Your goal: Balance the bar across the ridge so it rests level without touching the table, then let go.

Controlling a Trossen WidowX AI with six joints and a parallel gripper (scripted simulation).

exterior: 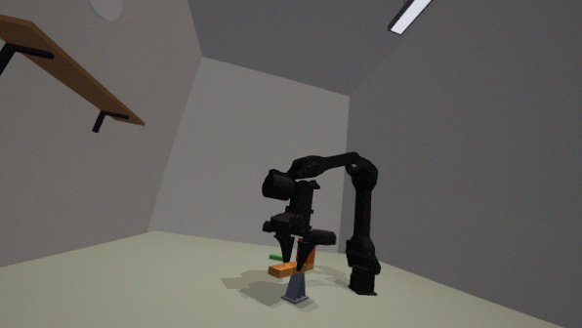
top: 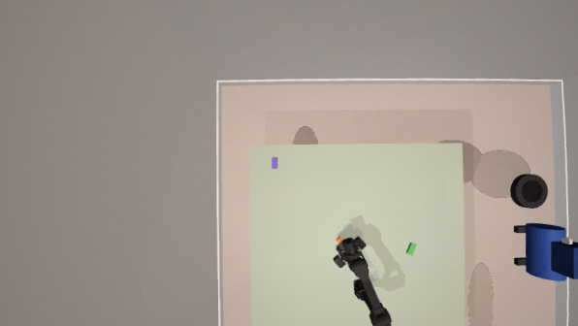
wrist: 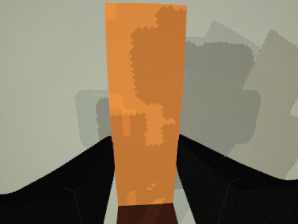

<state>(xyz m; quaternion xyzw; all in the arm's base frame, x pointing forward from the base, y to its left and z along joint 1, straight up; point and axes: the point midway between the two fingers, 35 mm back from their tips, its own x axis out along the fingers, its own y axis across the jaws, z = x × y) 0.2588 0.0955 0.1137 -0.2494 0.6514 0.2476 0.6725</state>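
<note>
The orange bar (top: 339,240) (exterior: 279,270) (wrist: 145,75) looks close to level, with a taller red-orange block (exterior: 307,251) (wrist: 147,215) on one end. My gripper (exterior: 293,265) (wrist: 144,142) points down and is shut on the bar, one finger against each long side. The grey-blue ridge (exterior: 296,288) stands on the table under the bar, between its two ends. The bar's underside is at the ridge's top in the exterior view; whether they touch cannot be told. The bar is clear of the table. In the top view the arm hides the ridge and most of the bar.
A green block (top: 411,248) (exterior: 275,257) lies to the right of the gripper in the top view. A purple block (top: 274,163) lies near the table's far left corner. The pale green table (top: 301,194) (exterior: 146,283) carries the arm's shadow beside the ridge.
</note>
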